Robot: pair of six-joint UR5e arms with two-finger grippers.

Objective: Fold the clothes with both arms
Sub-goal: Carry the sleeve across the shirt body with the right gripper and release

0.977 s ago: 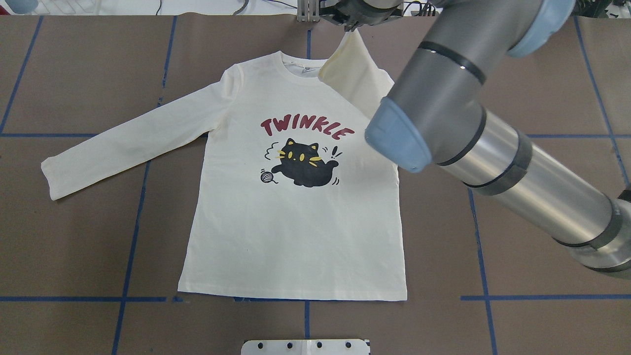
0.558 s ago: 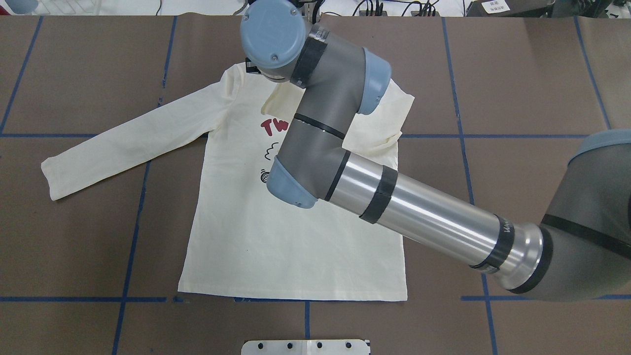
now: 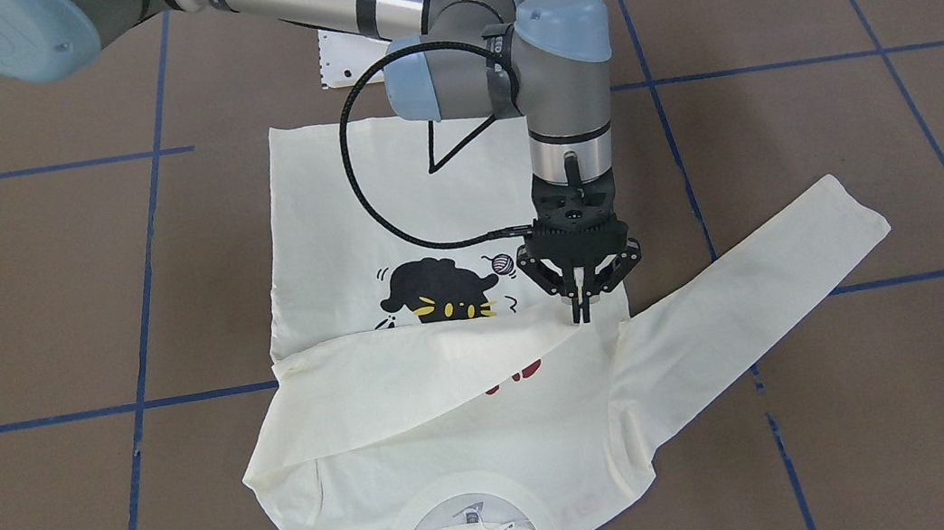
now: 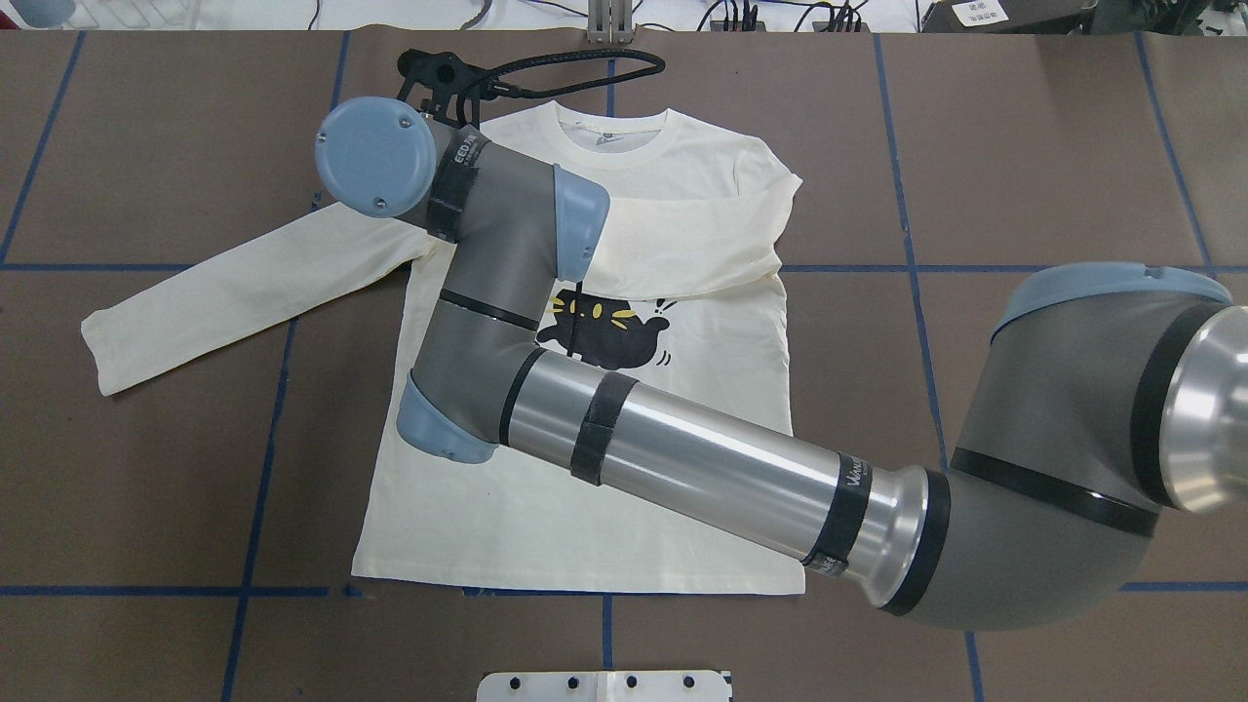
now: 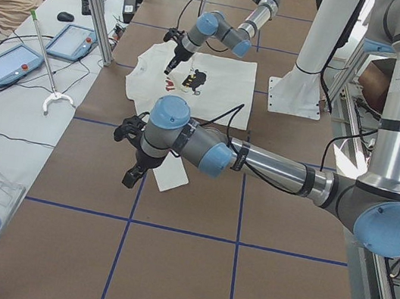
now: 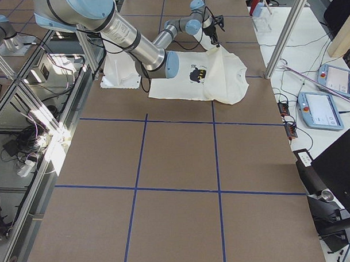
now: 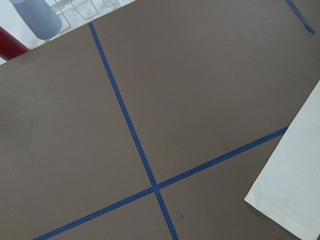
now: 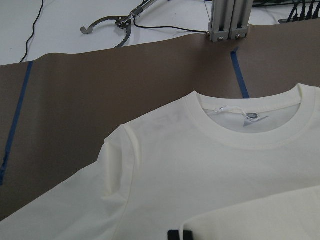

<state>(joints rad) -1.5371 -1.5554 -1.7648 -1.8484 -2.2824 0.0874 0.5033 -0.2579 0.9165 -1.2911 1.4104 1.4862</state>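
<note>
the soft, light long-sleeved t-shirt point(image 4: 585, 536) lies print-up on the table point(image 4: 1024, 146), the right gripper point(image 3: 581, 314) pinching the cuff of the sleeve point(image 3: 414, 382) folded over its chest, the left gripper point(image 5: 130, 178) unreadable; limp cloth likely sags, so take cuffs or hems.

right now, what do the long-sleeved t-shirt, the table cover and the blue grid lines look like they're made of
Long-sleeved T-shirt: soft matte knit, likely cotton jersey; it drapes and creases, with a banded collar.
Table cover: matte brown sheet, paper or thin board; flat, no sheen.
Blue grid lines: probably painter's tape; thin strips with slightly ragged ends.
</note>
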